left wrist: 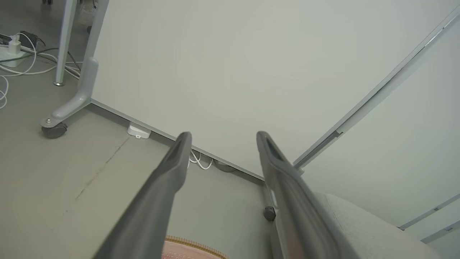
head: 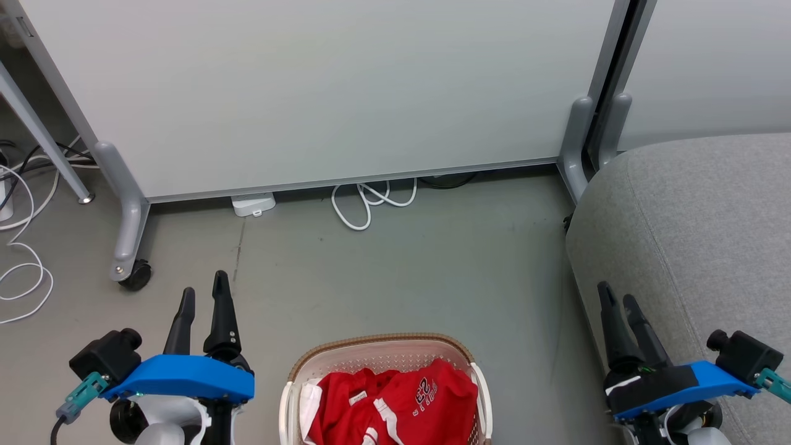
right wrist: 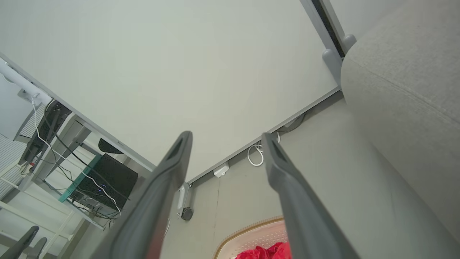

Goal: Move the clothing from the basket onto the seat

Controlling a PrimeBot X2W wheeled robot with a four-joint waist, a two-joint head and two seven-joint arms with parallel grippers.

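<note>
Red clothing (head: 395,402) with white trim and a small dark-and-white logo lies heaped in the cream basket (head: 383,349) with a brown rim, at the bottom centre of the head view. The grey seat (head: 698,235) fills the right side. My left gripper (head: 204,293) hangs open to the left of the basket, nothing between its fingers. My right gripper (head: 618,300) is open in front of the seat's edge, right of the basket. The right wrist view catches the basket rim (right wrist: 251,230) and red clothing (right wrist: 266,251) low down; the left wrist view shows the basket rim (left wrist: 190,246) and the seat (left wrist: 363,230).
A white partition panel (head: 321,93) on grey castor legs (head: 126,235) stands across the back. White cables (head: 364,204) and a small white box (head: 253,204) lie at its base, more cables (head: 18,259) at far left. Grey floor (head: 401,272) lies between basket and panel.
</note>
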